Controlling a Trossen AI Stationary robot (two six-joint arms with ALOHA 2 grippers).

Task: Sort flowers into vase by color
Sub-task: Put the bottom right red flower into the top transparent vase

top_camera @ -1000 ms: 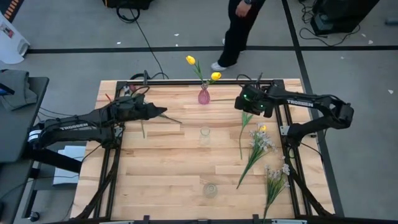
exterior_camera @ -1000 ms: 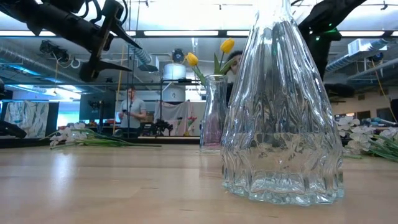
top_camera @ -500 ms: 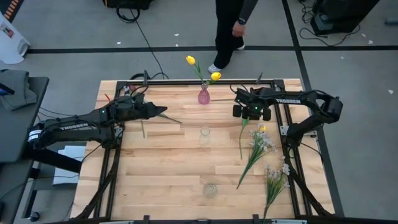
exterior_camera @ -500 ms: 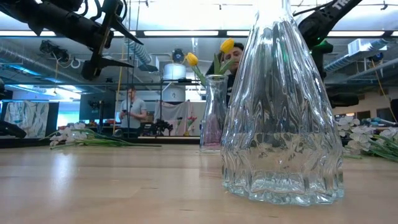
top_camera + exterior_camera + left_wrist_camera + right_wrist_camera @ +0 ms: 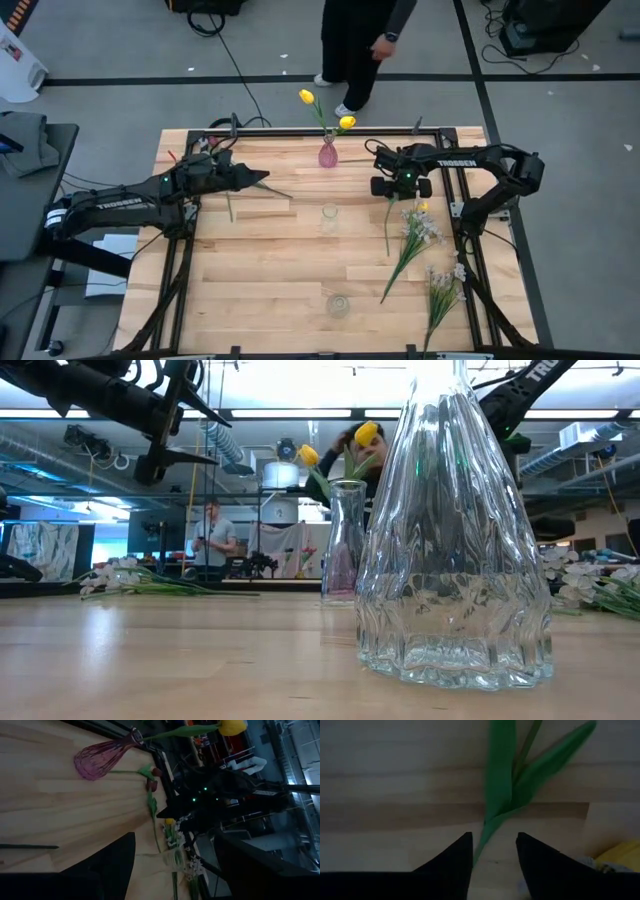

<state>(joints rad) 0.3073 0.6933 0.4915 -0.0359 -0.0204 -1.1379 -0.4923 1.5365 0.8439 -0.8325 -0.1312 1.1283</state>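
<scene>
A pink vase (image 5: 328,153) near the far edge holds two yellow tulips (image 5: 306,96). My right gripper (image 5: 400,184) hovers open, pointing down over a green-stemmed flower (image 5: 388,225) lying on the table; in the right wrist view its fingers (image 5: 493,836) stand on either side of the leafy stem (image 5: 499,780). The flower's head is hidden under the gripper in the high view. White blossom sprays (image 5: 420,235) and a yellow tulip (image 5: 423,207) lie beside it. Maroon tulips (image 5: 152,779) show in the left wrist view. My left gripper (image 5: 262,181) waits open, raised at the table's left.
Two clear glass vases stand mid-table (image 5: 329,215) and near the front edge (image 5: 338,303); the latter fills the low view (image 5: 455,530). A loose green stem (image 5: 230,208) lies under the left arm. More white sprays (image 5: 441,290) lie at the right. A person (image 5: 360,40) walks beyond the far edge.
My right gripper has shifted a little toward the table's near edge, coming over the green stem, while its arm folded back. The person beyond the far edge has walked toward the left. The left arm has kept still.
</scene>
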